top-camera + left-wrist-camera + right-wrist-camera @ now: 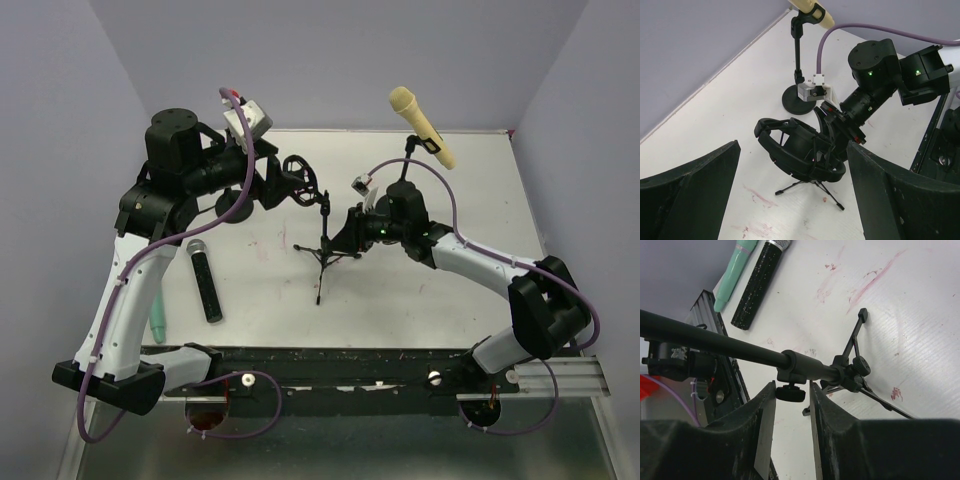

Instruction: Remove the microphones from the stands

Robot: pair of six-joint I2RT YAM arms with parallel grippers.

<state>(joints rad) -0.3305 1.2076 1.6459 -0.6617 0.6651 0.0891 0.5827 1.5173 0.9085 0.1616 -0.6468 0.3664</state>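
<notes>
A yellow microphone (422, 127) sits in the clip of a round-based stand (800, 99) at the back; it also shows in the left wrist view (812, 11). In front stands a black tripod stand (322, 250) with a shock mount (302, 180) on top. The mount (800, 152) is empty. My left gripper (285, 180) is open, its fingers spread wide just short of the mount (790, 200). My right gripper (345, 232) is part open at the tripod stand's pole clamp (792, 405), fingers either side of its knob (790, 392).
A black microphone (205, 280) and a teal one (158, 320) lie on the white table at the left; both show in the right wrist view, black (760, 282) and teal (735, 272). Red smears mark the table (757, 195). Walls close the back and sides.
</notes>
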